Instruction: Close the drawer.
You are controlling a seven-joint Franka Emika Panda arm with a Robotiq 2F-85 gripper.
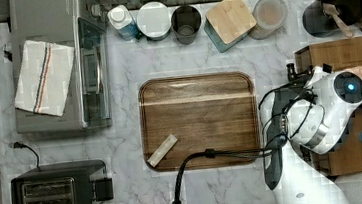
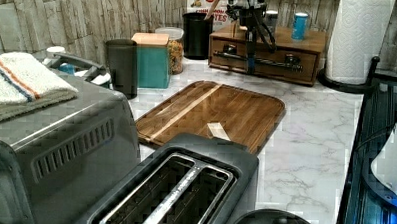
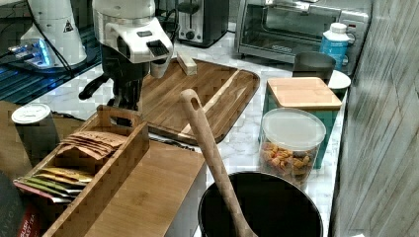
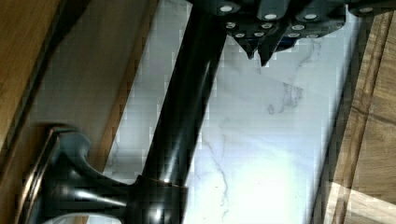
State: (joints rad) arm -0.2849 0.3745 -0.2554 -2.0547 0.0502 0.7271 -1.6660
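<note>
The drawer (image 2: 268, 53) sits in a small wooden cabinet at the back of the counter in the left view, its front panel looking about flush with the frame. A long dark bar handle (image 2: 271, 62) runs across it. My gripper (image 2: 250, 56) hangs straight down in front of the middle of that handle. Seen from the wrist, the handle (image 4: 182, 107) and its mounting post stand beside the drawer front (image 4: 18, 46), and my gripper (image 4: 259, 52) is shut, its tips just off the bar on the counter side with nothing held. My gripper (image 3: 124, 98) also stands behind the tea box.
A walnut tray (image 1: 197, 105) with a small wooden block (image 1: 162, 150) lies on the marble counter close to the drawer. The cabinet top (image 1: 345, 51) carries a tea box (image 3: 84, 163) and cans. Canisters line the back wall. A paper towel roll (image 2: 359, 37) stands beside the cabinet.
</note>
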